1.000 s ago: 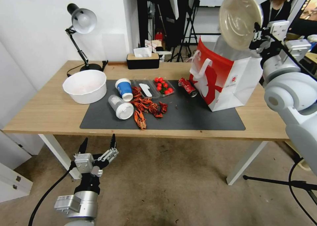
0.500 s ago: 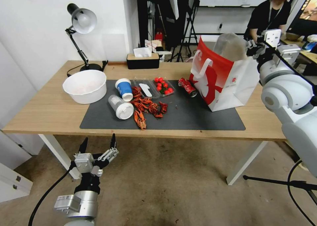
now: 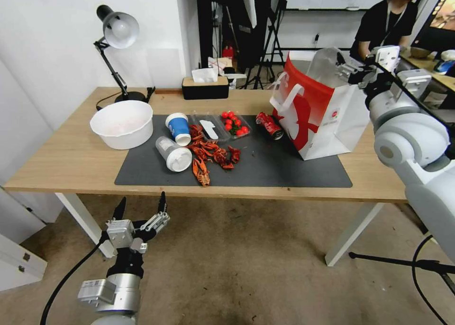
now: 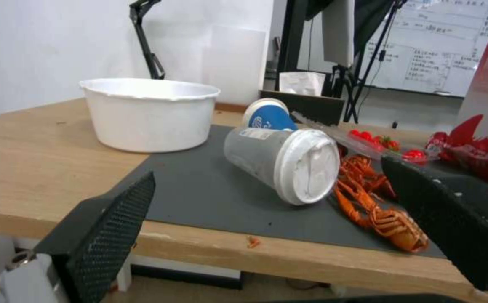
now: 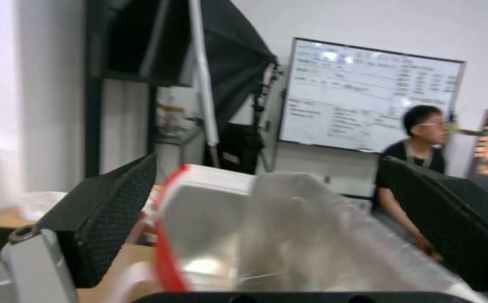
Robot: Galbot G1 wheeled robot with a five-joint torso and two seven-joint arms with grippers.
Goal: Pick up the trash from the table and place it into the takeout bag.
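The red-and-white takeout bag stands at the right end of the dark mat on the table; its clear liner sticks up. My right gripper hovers open over the bag's mouth with nothing between its fingers. Trash lies on the mat: a blue-and-white paper cup, a clear plastic cup with a white lid on its side, and a red can beside the bag. Red crayfish shells are scattered in the middle. My left gripper waits open below the table's front edge.
A large white bowl sits at the mat's left end. A clear tray of cherry tomatoes lies behind the shells. A desk lamp and a black tissue box stand along the back edge. A stand's legs cross the floor at right.
The beige bowl that my right gripper held tilted above the bag has dropped out of sight into it. The right gripper has come down and opened. The left arm has not moved.
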